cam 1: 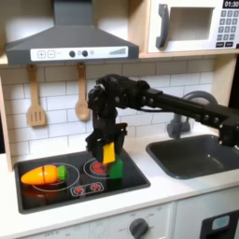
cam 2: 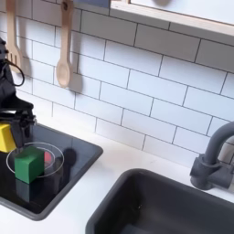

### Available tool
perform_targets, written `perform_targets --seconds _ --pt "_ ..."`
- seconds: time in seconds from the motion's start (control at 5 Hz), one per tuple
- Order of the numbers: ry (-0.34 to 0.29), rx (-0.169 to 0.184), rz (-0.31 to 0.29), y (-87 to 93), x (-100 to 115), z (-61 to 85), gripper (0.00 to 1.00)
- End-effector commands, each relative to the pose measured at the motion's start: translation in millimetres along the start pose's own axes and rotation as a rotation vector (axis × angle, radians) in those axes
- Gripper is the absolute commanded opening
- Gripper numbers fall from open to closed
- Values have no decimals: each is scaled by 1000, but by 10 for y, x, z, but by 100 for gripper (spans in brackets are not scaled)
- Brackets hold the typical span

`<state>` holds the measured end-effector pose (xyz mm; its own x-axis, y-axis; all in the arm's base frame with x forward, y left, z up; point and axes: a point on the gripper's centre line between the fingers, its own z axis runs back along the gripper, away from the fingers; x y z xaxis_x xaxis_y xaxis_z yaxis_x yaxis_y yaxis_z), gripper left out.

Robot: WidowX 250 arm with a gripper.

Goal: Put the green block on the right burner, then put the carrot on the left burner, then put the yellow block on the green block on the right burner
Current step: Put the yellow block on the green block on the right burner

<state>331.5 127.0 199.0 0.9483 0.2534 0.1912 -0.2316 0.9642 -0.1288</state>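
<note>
In the first exterior view, the carrot (cam 1: 45, 173) lies on the left burner (cam 1: 34, 185) of the black hob (cam 1: 131, 177). The green block (cam 1: 116, 169) sits on the right burner (cam 1: 96, 168); in the second exterior view it (cam 2: 29, 165) stands across the edge of the ring of the burner (cam 2: 47, 152). My gripper (cam 1: 105, 149) is shut on the yellow block (cam 1: 109, 153), which hangs tilted just above and to the left of the green block. In the second exterior view the yellow block (cam 2: 6, 137) is at the left edge, under the gripper (cam 2: 11, 128).
A dark sink (cam 1: 196, 154) with a grey faucet (cam 1: 202, 97) lies to the hob's right. A wooden spatula (cam 1: 35, 98) and spoon (cam 1: 81, 97) hang on the tiled wall behind. A range hood (cam 1: 70, 39) and microwave (cam 1: 191, 26) sit overhead.
</note>
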Motion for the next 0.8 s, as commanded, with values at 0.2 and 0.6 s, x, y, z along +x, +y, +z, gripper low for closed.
perform_targets --seconds 0.2,0.6 --pt "-5 4 -56 -239 50 -50 0" --pt "2 15 -40 -286 99 -80 0"
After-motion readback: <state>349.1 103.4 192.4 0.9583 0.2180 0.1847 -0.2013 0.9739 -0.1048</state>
